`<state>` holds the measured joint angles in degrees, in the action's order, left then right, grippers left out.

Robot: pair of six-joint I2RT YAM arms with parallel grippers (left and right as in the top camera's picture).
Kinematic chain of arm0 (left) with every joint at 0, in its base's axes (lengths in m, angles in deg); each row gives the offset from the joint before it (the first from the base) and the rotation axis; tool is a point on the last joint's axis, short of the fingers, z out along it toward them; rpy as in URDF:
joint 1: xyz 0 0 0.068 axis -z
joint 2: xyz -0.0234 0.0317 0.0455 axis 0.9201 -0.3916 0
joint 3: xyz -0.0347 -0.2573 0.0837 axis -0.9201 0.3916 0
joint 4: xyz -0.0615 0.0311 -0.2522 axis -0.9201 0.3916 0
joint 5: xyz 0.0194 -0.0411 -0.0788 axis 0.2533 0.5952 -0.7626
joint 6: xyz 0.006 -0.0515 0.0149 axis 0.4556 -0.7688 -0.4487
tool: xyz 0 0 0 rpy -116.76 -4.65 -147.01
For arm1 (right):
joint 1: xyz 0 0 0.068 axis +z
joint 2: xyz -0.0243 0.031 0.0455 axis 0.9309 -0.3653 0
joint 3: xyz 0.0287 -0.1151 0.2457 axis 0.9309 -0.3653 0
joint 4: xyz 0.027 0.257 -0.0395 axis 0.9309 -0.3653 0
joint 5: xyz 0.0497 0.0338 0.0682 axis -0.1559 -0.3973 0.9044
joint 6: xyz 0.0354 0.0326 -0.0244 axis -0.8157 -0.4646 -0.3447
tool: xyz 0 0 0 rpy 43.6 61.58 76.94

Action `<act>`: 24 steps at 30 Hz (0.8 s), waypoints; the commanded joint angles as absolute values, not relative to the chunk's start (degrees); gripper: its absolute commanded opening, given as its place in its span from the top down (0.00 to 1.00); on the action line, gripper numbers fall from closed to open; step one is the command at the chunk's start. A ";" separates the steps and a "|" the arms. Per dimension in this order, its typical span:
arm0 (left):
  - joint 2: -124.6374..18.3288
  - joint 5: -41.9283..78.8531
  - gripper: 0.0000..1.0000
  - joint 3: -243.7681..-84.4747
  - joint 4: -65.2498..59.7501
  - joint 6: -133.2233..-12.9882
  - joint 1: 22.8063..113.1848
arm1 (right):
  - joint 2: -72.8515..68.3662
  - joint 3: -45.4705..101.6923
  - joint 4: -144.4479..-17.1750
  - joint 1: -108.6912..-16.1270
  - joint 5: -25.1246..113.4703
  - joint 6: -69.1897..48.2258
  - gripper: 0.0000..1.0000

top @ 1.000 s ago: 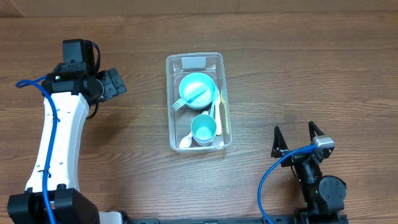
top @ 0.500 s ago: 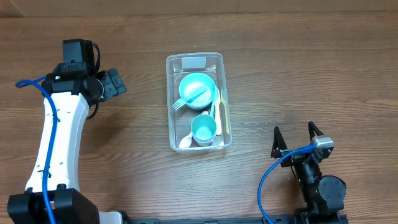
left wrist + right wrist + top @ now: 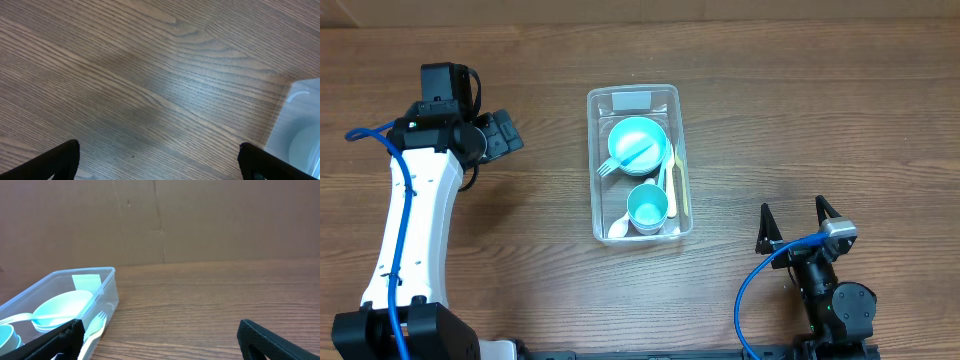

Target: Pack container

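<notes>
**Location.** The container (image 3: 590, 150) stands mid-desk, its long axis running from far edge to near edge, with the label (image 3: 632, 100) at the far end. It holds a bowl (image 3: 638, 143), a cup (image 3: 647, 208), a fork (image 3: 610, 166) and pale cutlery along its right wall.

**Handling.** I judge it light, thin-walled, slightly flexible and slippery. The contents lie loose and could shift if it tilts. I would take a long wall at the rim, one finger inside and one outside.

**Grippers.** The left gripper (image 3: 505, 133) is spread wide and empty, over bare desk (image 3: 820, 100) well left of the container. The right gripper (image 3: 793, 212) is spread wide and empty, toward the near-right corner.

**Surroundings.** The desk is flat, faintly glossy wood-grain. Brown cardboard (image 3: 200, 220) stands beyond the far edge.
</notes>
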<state>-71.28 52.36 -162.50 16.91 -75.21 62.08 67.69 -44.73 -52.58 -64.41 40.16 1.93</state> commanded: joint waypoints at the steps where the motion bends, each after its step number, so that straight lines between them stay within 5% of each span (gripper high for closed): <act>1: -67.48 52.65 0.00 -163.47 16.80 -73.93 61.82 | 68.37 -45.32 -52.43 -64.58 39.66 2.11 0.00; 17: -12.47 53.41 0.00 -162.77 20.36 -73.88 61.82 | 68.37 -45.32 -52.45 -64.58 39.66 2.11 0.00; 24: 8.41 54.05 0.00 -148.23 24.84 -73.95 61.82 | 68.37 -45.32 -52.43 -64.58 39.66 2.11 0.00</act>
